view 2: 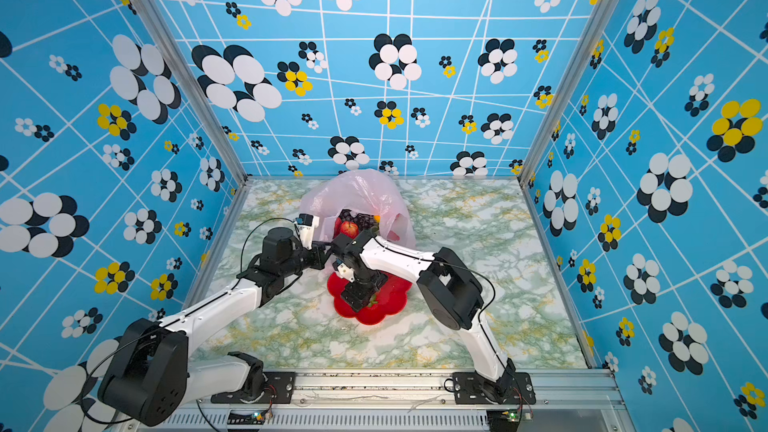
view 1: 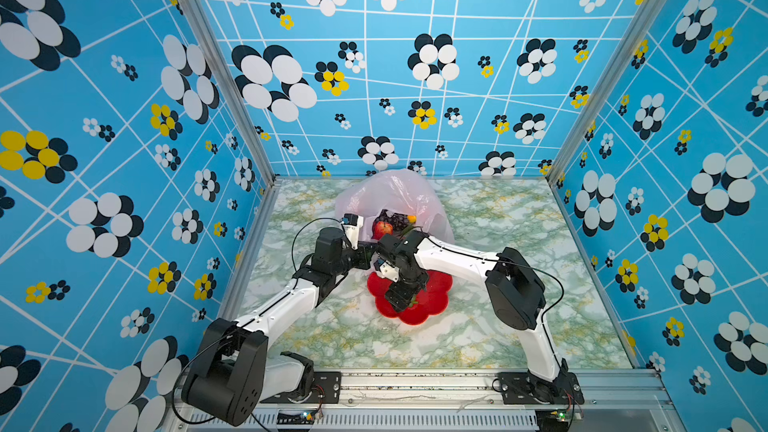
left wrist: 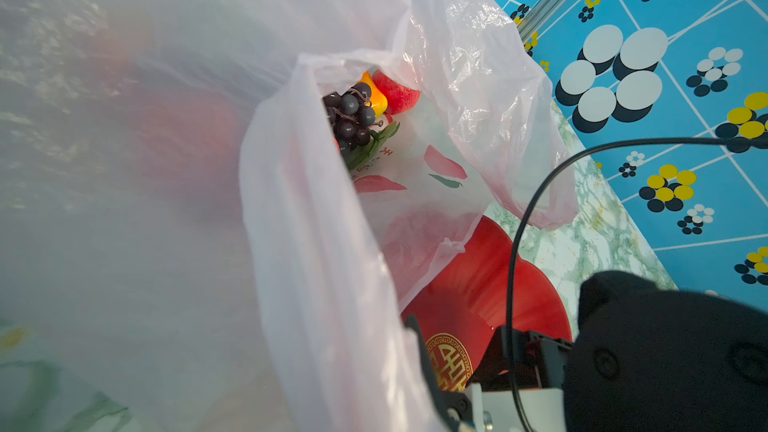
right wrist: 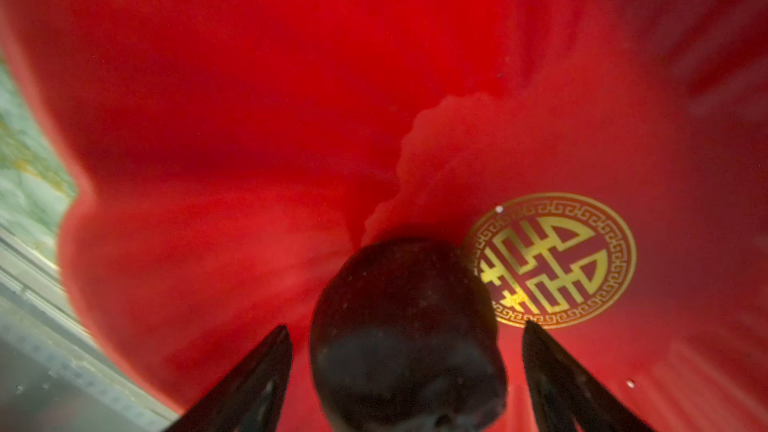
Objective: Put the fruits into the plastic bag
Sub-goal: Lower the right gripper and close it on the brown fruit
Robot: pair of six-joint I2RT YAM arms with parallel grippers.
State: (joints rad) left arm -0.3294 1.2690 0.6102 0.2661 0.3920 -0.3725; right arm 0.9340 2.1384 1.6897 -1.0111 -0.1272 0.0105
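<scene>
Over plate (view 1: 437,302), right end effector (right wrist: 406,326) downturned

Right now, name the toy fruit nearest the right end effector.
The dark brown round fruit: it sits on the red flower-shaped plate between the right end effector's fingers; the other fruits lie inside the pale-pink bag.

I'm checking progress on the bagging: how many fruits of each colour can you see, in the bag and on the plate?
Red fruits, in the plastic bag: 2
Yellow-orange fruit: 1
Dark purple grape bunch: 1
Dark brown fruit, on the red plate: 1
Total: 5 visible
</scene>
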